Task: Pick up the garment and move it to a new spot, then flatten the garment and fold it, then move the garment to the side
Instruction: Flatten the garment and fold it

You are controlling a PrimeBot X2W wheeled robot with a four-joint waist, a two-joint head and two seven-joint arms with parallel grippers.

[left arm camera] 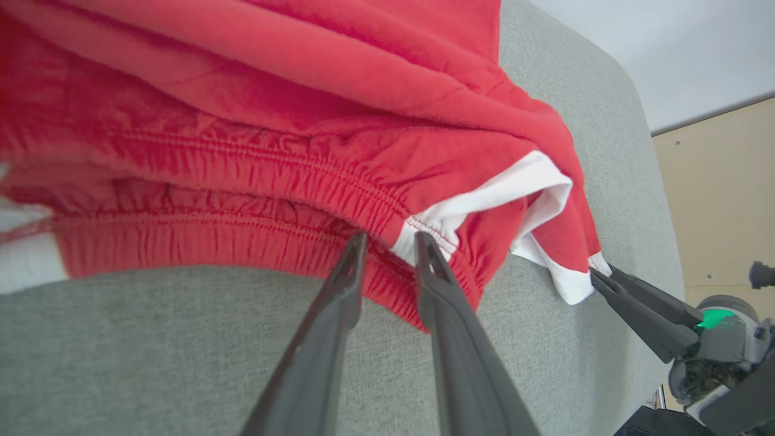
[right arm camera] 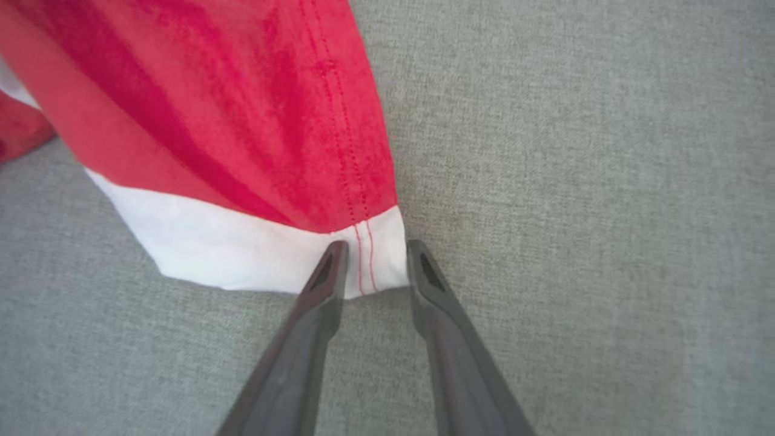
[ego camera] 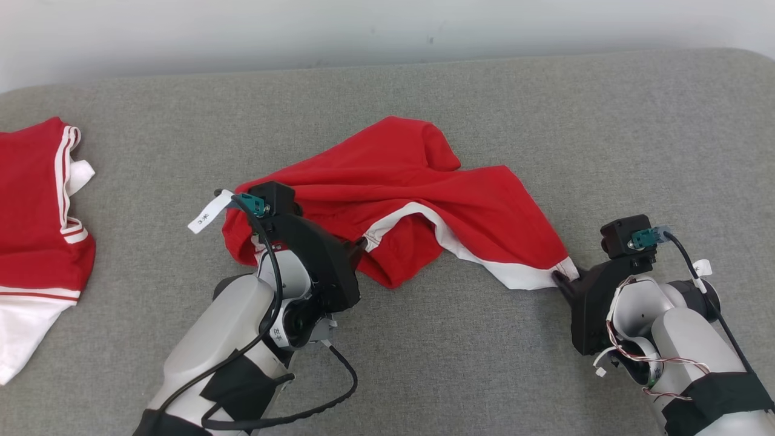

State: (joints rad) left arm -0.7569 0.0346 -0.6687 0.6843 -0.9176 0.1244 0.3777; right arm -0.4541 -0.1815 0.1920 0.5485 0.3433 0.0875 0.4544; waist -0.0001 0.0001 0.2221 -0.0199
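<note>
The garment [ego camera: 418, 181] is a pair of red shorts with white trim, lying crumpled in the middle of the grey padded surface [ego camera: 545, 109]. My left gripper [ego camera: 360, 245] is at its near left side. In the left wrist view the left gripper [left arm camera: 392, 242] is closing on the gathered red waistband [left arm camera: 242, 181], beside a white side stripe. My right gripper [ego camera: 560, 278] is at the garment's right tip. In the right wrist view the right gripper [right arm camera: 376, 254] is closing on the white hem corner [right arm camera: 369, 254] at its red seam. The cloth between the two grippers lies slack.
A second red and white garment [ego camera: 36, 212] lies flat at the left edge of the surface. The pale wall [ego camera: 387, 30] runs behind the far edge. Bare grey surface lies to the right and along the near side.
</note>
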